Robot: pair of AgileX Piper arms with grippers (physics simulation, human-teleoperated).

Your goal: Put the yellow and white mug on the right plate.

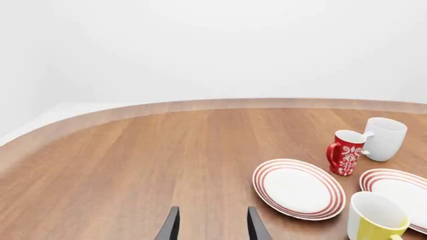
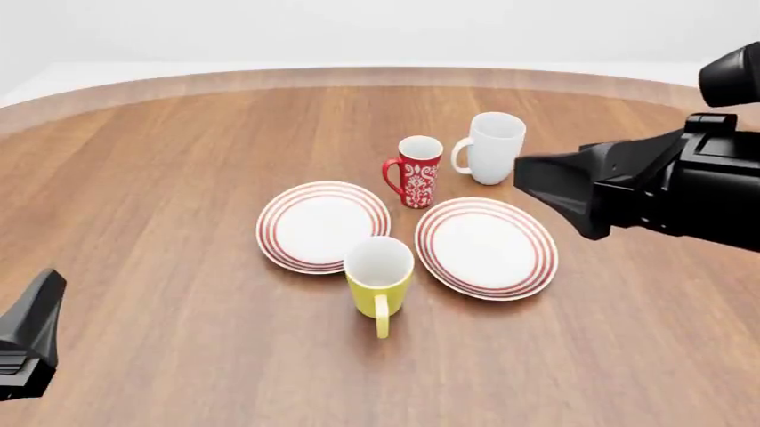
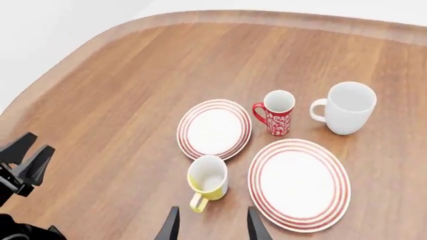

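Observation:
The yellow and white mug (image 2: 380,277) stands upright on the table, just in front of the gap between the two plates, with its handle toward the arms' side. It also shows in both wrist views (image 1: 375,220) (image 3: 208,181). The right plate (image 2: 487,245) (image 3: 299,185) lies bare beside it on the right. My right gripper (image 3: 211,224) hangs open and empty high above the table, to the right of the right plate. My left gripper (image 1: 212,226) is open and empty too, low near the table's front left, well away from the mug.
The left plate (image 2: 323,227) lies bare left of the mug. A red patterned mug (image 2: 416,173) and a bigger white mug (image 2: 493,147) stand behind the plates. The right arm's black body (image 2: 665,182) covers the table's right side in the front view.

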